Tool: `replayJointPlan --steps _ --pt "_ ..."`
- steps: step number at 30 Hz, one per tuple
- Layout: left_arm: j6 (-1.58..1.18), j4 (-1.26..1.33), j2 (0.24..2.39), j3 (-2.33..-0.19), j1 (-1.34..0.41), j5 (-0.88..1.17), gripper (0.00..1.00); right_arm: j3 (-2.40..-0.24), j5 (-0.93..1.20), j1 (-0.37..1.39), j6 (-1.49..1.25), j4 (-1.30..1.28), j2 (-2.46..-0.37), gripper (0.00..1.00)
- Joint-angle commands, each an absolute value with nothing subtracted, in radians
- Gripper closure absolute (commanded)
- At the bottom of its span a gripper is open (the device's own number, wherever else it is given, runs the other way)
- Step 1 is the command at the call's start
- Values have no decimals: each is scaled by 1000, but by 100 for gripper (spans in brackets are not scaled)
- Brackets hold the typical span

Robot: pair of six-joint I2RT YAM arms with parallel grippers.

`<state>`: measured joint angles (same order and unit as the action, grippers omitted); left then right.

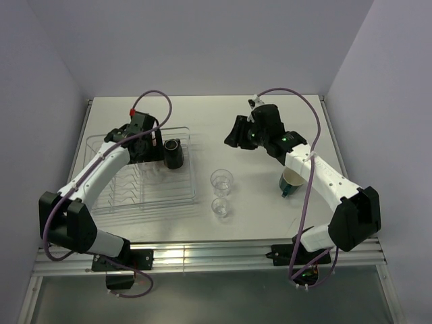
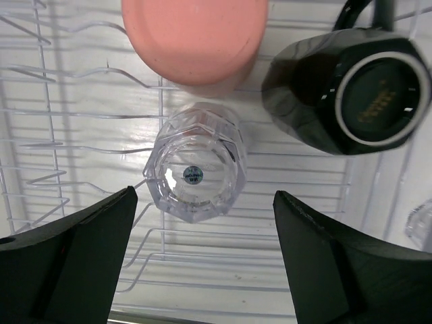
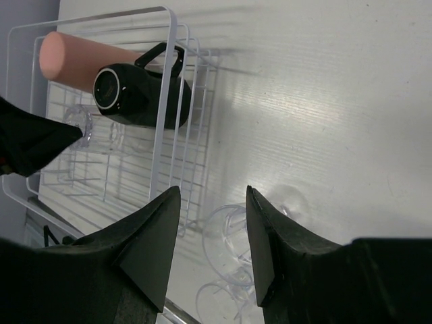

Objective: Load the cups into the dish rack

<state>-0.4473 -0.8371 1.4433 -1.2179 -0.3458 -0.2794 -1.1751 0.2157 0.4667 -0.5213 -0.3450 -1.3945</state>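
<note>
Sitting in the dish rack (image 1: 175,196), a clear tumbler (image 2: 196,169) is framed by the wide-spread left gripper (image 2: 204,196), salmon cup (image 2: 196,37) and black mug (image 2: 337,88) just beyond; right gripper (image 3: 211,196) spread, empty.

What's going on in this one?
The left gripper hangs open over a white wire dish rack, directly above a clear faceted tumbler that sits inside it. A salmon-orange cup and a black handled mug are also in the rack. The right gripper is open and empty over the white table. Two more clear tumblers and a dark green mug with white inside stand outside the rack, not yet loaded.
</note>
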Motion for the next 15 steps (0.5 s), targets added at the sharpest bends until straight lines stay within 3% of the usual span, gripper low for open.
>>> replayJointPlan --steps 1,15 --pt "-453 -859 1375 -1273 -351 -239 11 -1235 160 497 -491 -363 -1384 49" --pt "-511 -845 1123 -1344 -357 -250 11 -1149 -141 798 -494 -431 -1408 50"
